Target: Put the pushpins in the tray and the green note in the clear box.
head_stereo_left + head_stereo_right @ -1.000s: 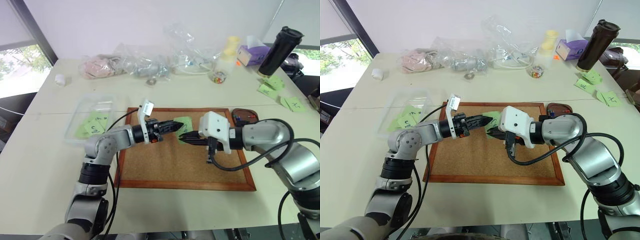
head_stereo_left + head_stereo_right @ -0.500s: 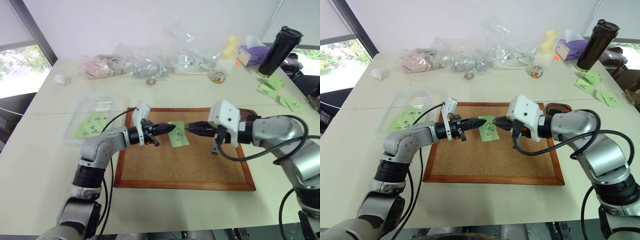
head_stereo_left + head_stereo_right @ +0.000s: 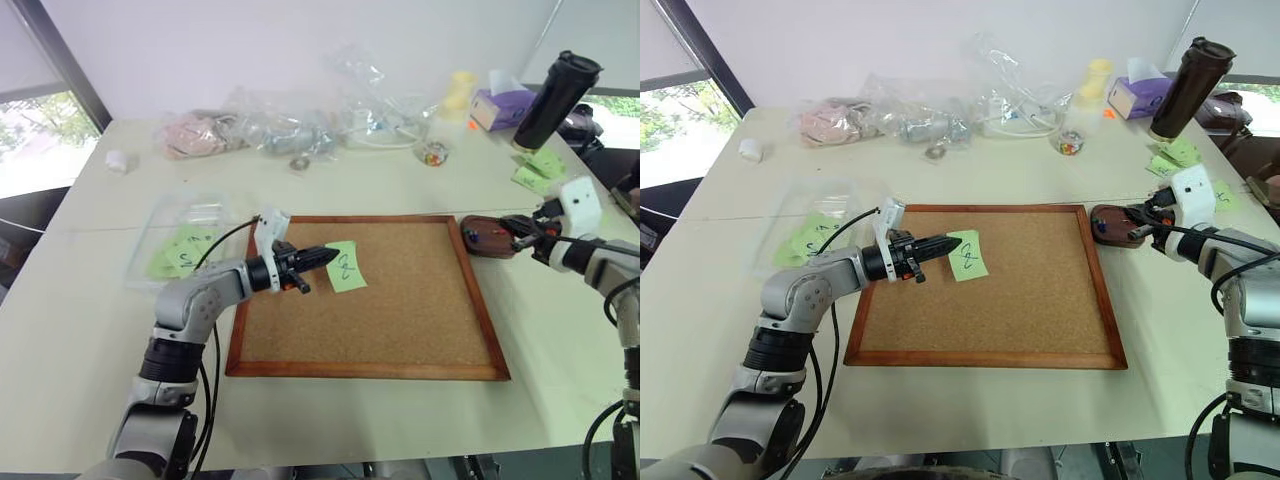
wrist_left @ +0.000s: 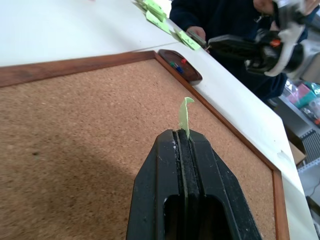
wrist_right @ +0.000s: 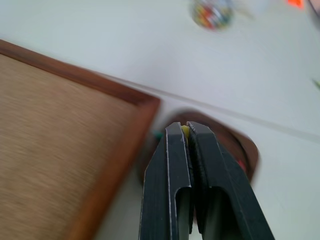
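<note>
My left gripper is shut on the left edge of the green note and holds it just above the corkboard. In the left wrist view the green note stands on edge between the shut fingers. My right gripper hovers over the tray, beside the board's far right corner. Its fingers are shut, with a tiny yellowish pushpin pinched at the tips. A few more pushpins lie in the tray. The clear box, left of the board, holds several green notes.
Soft plastic bags line the back of the table, with a small jar of coloured bits, a purple tissue box and a dark bottle. Loose green notes lie at the far right. A person in dark clothing stands past that edge.
My right gripper has swung away from the note, far to the right, and now sits over the tray. The left gripper keeps the note and has drawn slightly left.
</note>
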